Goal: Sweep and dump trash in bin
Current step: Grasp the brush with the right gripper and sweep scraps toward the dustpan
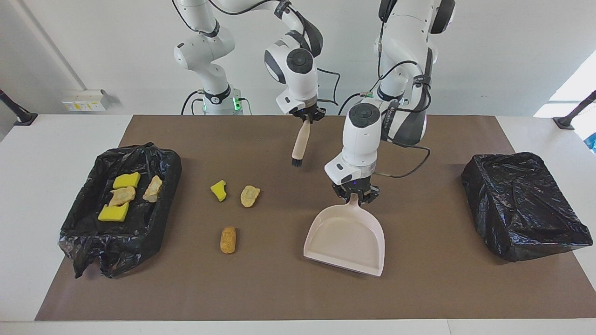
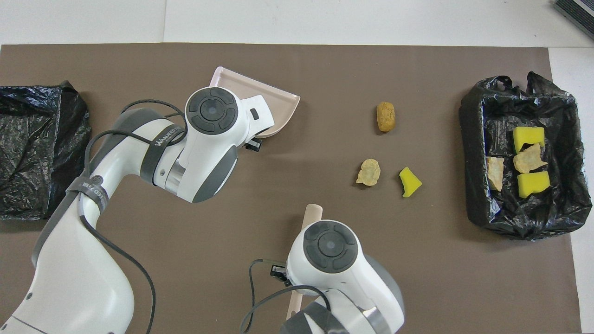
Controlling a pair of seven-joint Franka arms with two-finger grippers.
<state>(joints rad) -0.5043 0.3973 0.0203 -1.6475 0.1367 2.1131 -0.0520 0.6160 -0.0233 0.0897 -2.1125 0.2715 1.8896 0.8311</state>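
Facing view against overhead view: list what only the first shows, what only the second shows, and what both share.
Only the facing view: the left gripper shut on the dustpan handle, the right gripper shut on the brush, its bristles hanging down, and both arm bases.

Only the overhead view: the arms cover both grippers; a dark object sits at the table's corner.

Both: three trash pieces on the mat, four in the open bin, and a bag-covered bin.

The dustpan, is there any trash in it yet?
No: the dustpan shows a bare pink inside, and three trash pieces lie on the mat beside it.
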